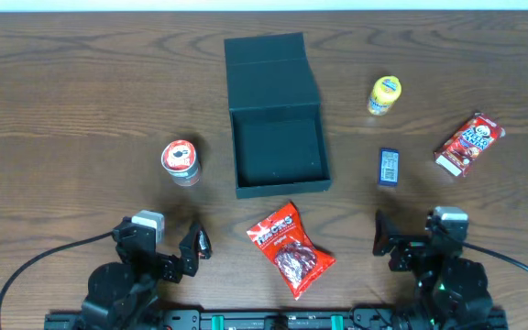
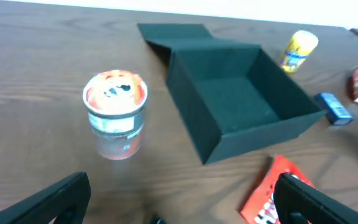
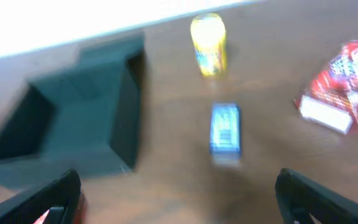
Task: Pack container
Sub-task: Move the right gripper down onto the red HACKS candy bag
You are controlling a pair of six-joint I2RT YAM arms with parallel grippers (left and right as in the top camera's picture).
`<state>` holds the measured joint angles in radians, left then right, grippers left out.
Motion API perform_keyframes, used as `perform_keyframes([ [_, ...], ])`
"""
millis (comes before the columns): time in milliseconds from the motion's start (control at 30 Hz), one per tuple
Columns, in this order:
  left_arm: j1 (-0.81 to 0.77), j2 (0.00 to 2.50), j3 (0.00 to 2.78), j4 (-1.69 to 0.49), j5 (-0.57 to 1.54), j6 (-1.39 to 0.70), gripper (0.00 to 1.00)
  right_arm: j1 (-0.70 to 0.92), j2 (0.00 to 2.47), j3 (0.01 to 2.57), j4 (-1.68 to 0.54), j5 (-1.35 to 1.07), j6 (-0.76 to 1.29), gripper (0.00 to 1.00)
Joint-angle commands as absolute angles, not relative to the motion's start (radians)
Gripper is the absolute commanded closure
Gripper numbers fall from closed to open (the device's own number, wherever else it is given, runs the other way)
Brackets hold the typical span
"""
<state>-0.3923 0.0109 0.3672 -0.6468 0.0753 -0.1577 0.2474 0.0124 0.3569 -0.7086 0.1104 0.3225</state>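
Container point(image 1: 282, 189) looks stiff, probably light; pinch a side wall if you shift it. Left end effector point(image 2: 182, 208) and right end effector point(image 3: 179, 202) gape, empty.

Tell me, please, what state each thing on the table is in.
container, lid open, empty
cup, upright, lid on
yellow bottle, upright, capped
blue box, lying flat, closed
red snack bag, lying flat, sealed
red packet, lying flat
left gripper, jaws open, empty
right gripper, jaws open, empty
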Motion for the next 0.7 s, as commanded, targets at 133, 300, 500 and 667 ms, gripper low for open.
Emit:
perform_keyframes([
  [133, -0.386, 0.058, 0.559, -0.709, 0.095, -0.163, 0.05, 0.242, 0.093, 0.438, -0.653, -0.090, 0.423, 0.01],
  [300, -0.386, 0.171, 0.722, -0.789, 0.028, -0.135, 0.05, 0.243, 0.325, 0.628, -0.807, -0.125, 0.418, 0.01],
  [500, -0.386, 0.275, 0.830, -0.817, 0.072, -0.135, 0.05, 0.243, 0.695, 0.890, -1.076, -0.186, 0.418, 0.01],
  [667, -0.386, 0.274, 0.828, -0.863, 0.070, -0.134, 0.05, 0.242, 0.842, 0.884, -1.091, -0.184, 0.422, 0.01],
])
